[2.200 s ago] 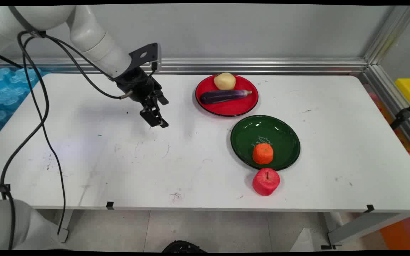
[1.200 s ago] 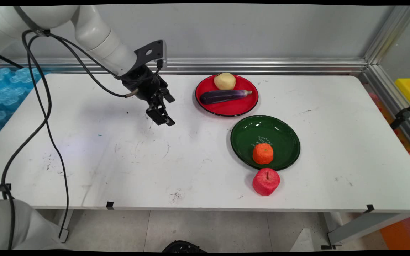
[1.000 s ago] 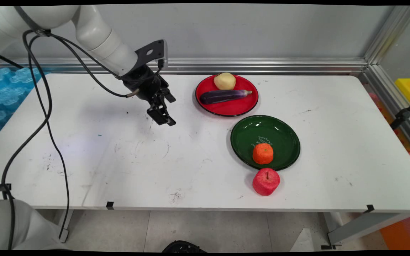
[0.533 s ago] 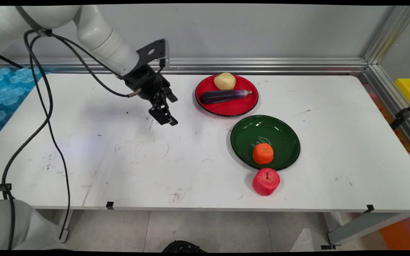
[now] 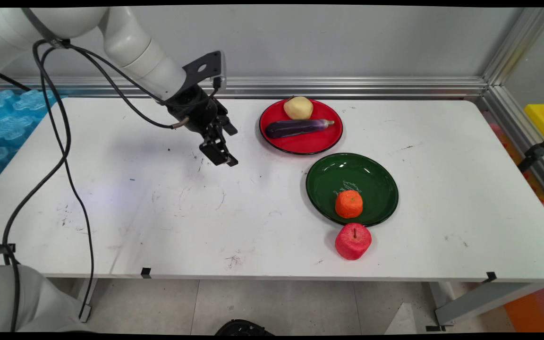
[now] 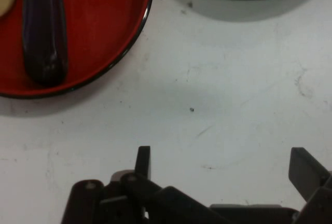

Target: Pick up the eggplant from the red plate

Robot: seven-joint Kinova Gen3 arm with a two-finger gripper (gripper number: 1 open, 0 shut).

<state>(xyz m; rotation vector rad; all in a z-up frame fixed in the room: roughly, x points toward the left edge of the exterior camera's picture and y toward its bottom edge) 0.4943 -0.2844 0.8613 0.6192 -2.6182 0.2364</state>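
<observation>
Gripper (image 5: 219,154) hangs empty with fingers (image 6: 143,161) spread apart above bare worktop (image 5: 158,203), nearest the red plate (image 5: 302,144) holding an eggplant (image 5: 298,127) and a potato (image 5: 298,107).

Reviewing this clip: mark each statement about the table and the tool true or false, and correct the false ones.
1. The tool is open and holds nothing. True.
2. The eggplant lies on the green plate. False: it lies on the red plate, beside the potato.
3. The orange sits on the green plate. True.
4. The apple rests on the red plate. False: it stands on the table, just outside the green plate's near rim.
</observation>
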